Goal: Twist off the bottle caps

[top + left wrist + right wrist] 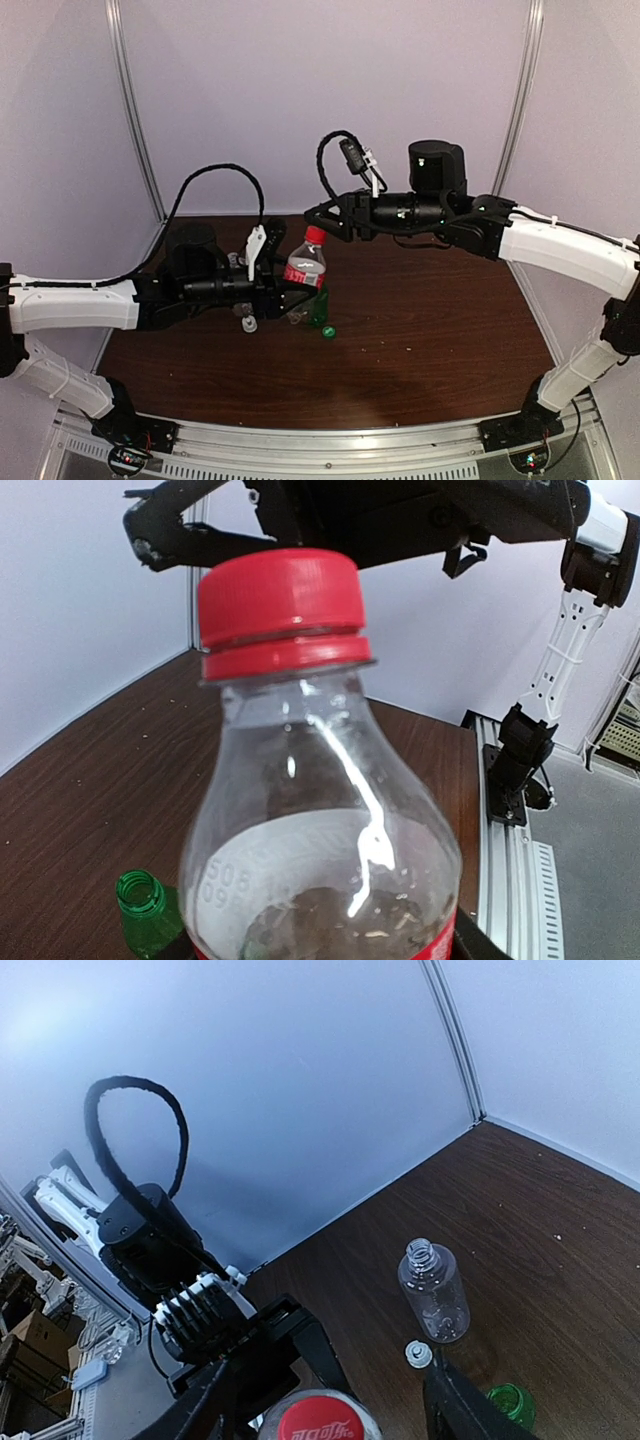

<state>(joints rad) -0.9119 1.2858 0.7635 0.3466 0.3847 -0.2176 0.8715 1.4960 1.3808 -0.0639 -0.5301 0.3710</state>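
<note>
My left gripper (pixel 290 288) is shut on the small clear bottle with the red label (pixel 304 272) and holds it upright; the bottle fills the left wrist view (pixel 320 820). Its red cap (pixel 315 236) is on the neck (pixel 280 610). My right gripper (pixel 318 216) is open, its fingers (pixel 205 1400) standing either side of and just above the red cap (pixel 320 1423). The clear unlabelled bottle (pixel 433 1290) stands uncapped, with the white cap (pixel 418 1354) on the table beside it. The dark green bottle (pixel 320 310) is uncapped (pixel 140 895). The green cap (pixel 328 331) lies next to it.
The dark wooden table (pixel 430 330) is walled by pale panels at the back and sides. The aluminium rail (pixel 330 450) with both arm bases runs along the near edge. The clear bottle (pixel 246 318) stands under my left wrist.
</note>
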